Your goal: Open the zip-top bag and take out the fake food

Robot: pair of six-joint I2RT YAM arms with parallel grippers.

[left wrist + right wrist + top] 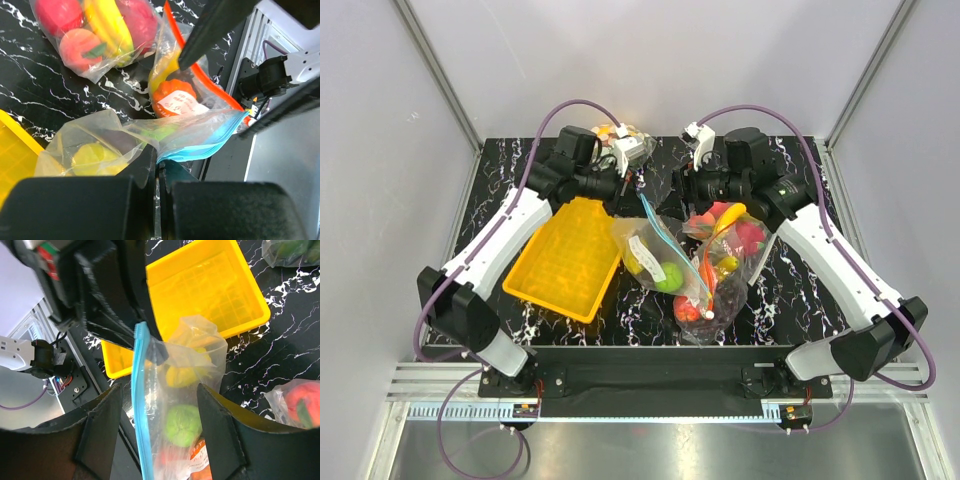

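At the left of the table (780, 300) lies a yellow tray (565, 262); just beside it, the left gripper (158, 162) is pressed together on one clear wall of the zip-top bag (655, 255). The bag sits at table centre with the fake food (182, 424) inside. The right gripper (159, 390) is spread, fingers straddling the blue zip strip (141, 430), with a larger fruit bag (730, 250) to its right. Step in hand: securing the second lip; the next move likely calls for closing the right fingers on the free wall, then drawing both grippers apart.
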